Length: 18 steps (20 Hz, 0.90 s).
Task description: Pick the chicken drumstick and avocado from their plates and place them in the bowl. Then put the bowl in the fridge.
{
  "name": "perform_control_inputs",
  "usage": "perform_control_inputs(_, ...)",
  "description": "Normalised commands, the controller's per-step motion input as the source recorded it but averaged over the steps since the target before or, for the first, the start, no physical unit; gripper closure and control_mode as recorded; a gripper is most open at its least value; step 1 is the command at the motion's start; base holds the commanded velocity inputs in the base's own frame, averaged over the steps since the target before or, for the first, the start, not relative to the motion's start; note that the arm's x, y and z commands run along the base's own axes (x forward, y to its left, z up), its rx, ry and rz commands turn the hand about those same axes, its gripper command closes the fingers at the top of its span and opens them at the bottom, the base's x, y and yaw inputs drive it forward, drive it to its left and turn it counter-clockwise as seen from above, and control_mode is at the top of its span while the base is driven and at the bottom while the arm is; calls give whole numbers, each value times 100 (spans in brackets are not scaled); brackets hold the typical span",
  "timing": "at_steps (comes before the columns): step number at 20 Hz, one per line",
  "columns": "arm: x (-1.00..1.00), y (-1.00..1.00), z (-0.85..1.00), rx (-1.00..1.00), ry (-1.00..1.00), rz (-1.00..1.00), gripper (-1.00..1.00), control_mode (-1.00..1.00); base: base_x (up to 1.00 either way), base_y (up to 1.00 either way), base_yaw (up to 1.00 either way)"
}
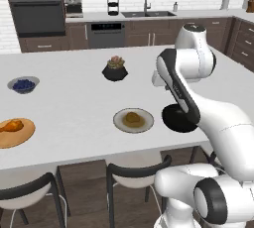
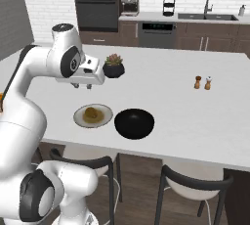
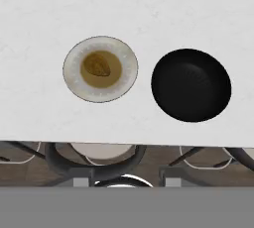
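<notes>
White table [image 1: 74, 98], wide and mostly bare. Tool [image 2: 82, 86] hovering high above it, over the beige plate [image 3: 100, 68]; finger tips barely showing in the hand view, so cannot tell how far open, though apparently holding nothing. Avocado [image 3: 96, 65] lying on that plate's olive centre. Black bowl [image 3: 191, 85] just beside the plate, empty. Chicken drumstick [image 1: 11, 125] on the orange plate [image 1: 22, 135], well apart at the table's left end. Best done: descend straight over the avocado, jaws wide, close across its narrower width, lift clear of the rim before crossing to the bowl. Count: two plates, one avocado, one drumstick, one black bowl, one berry bowl [image 1: 23, 84], one succulent pot [image 1: 115, 69], two shakers [image 2: 202, 82].
</notes>
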Motion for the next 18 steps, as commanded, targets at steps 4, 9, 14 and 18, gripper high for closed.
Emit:
perform_control_inputs(4, 50, 22, 0, 0, 8, 2, -100, -100, 0, 0, 0)
perform_control_inputs(9, 86, 51, -16, -3, 16, 12, -100, -100, 0, 0, 0)
perform_control_inputs(14, 76, 39, -73, 2, 5, 13, -100, -100, 0, 0, 0)
perform_control_inputs(18, 91, 38, -74, 0, 0, 11, -100, -100, 0, 0, 0)
